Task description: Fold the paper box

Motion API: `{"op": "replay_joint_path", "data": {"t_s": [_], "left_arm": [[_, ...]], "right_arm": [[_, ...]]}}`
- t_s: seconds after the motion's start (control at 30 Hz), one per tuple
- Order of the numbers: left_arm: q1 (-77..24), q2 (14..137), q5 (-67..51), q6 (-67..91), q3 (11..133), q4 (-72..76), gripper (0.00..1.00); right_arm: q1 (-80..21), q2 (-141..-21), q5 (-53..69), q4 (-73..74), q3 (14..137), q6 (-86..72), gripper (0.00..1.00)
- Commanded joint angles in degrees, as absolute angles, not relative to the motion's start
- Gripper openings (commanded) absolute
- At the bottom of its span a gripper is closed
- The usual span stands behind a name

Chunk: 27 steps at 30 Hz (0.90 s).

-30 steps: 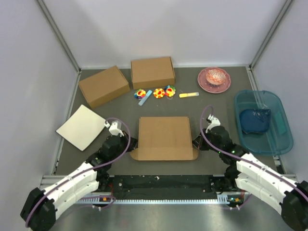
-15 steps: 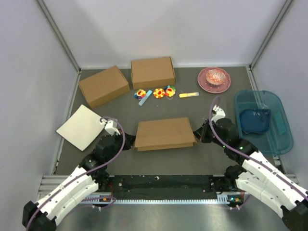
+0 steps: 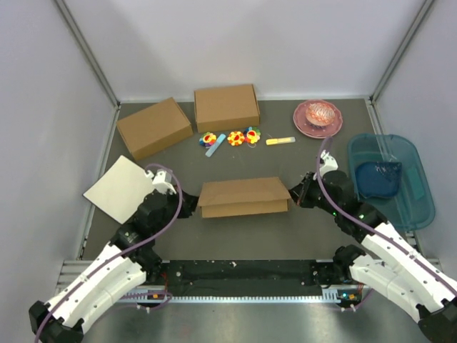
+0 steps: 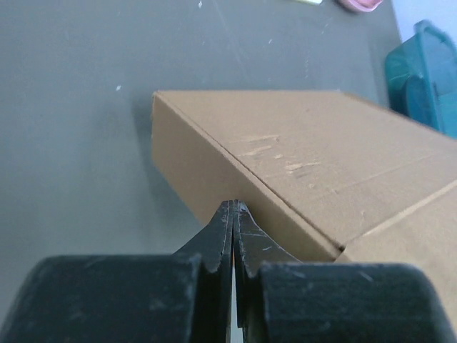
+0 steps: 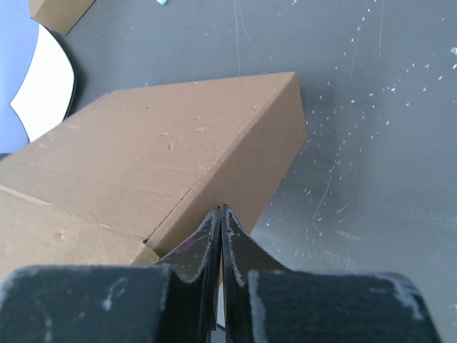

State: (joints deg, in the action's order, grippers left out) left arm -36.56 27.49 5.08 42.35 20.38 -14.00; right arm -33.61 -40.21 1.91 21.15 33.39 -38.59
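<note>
brown paper box (image 3: pixel 244 196) lies between left hand (image 3: pixel 190 208) and right hand (image 3: pixel 293 199).

— Any lettering or labels on your feeds?
— None I can read. My wrist cameras sit close on the plain brown cardboard mailer box (image 3: pixel 244 193) and I see only bare, scuffed board. The closed brown cardboard box at back left (image 3: pixel 154 127) and its brown cardboard neighbour (image 3: pixel 226 107) look unmarked too.

brown paper box (image 3: pixel 244 194), teal tub (image 3: pixel 410 209), pink plate (image 3: pixel 299 120)
</note>
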Motion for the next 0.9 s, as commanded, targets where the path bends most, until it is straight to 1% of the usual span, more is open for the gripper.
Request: {"op": "replay_joint_path", "data": {"t_s": [0.0, 0.07, 0.2, 0.4, 0.87], "left_arm": [[-37.27, 28.91, 0.26, 42.10, 28.30, -10.46, 0.00], [-37.27, 29.44, -2.11, 42.80, 28.92, -10.20, 0.00], [-37.27, 29.44, -1.41, 43.33, 28.74, -9.32, 0.00], [-37.27, 30.93, -1.67, 43.51, 29.62, -10.72, 0.00], [-37.18, 34.98, -0.53, 43.51, 32.61, -15.29, 0.00]], "right_arm": [[-34.54, -40.17, 7.47, 19.51, 37.62, -42.19, 0.00], [-34.54, -40.08, 7.47, 19.69, 37.44, -42.45, 0.00], [-34.54, -39.90, 7.29, 19.78, 37.18, -42.98, 0.00], [-34.54, -41.57, 6.24, 22.06, 40.25, -43.77, 0.03], [-34.45, -52.11, 4.83, 27.07, 47.99, -46.32, 0.05]]}}
